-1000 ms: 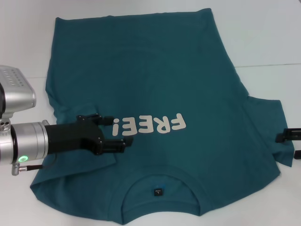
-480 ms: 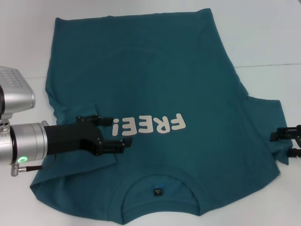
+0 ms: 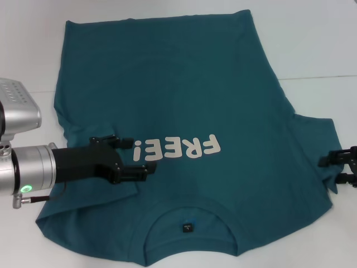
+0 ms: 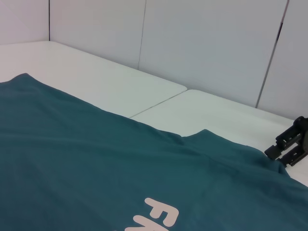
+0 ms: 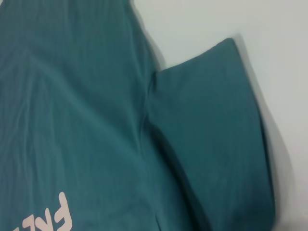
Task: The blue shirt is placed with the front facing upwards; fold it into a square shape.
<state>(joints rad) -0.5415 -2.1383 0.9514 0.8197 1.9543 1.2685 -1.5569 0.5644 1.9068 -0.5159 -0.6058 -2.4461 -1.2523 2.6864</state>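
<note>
The blue shirt (image 3: 184, 111) lies flat beneath the left gripper's (image 3: 136, 157) spread fingers; right gripper (image 3: 334, 168) spread at its sleeve.

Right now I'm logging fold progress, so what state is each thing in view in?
blue shirt: front up, lettering showing, spread flat on the white table; left sleeve folded in onto the body, right sleeve still spread out.
left end effector: open, low over the folded left sleeve beside the lettering.
right end effector: open, at the outer edge of the right sleeve.
</note>
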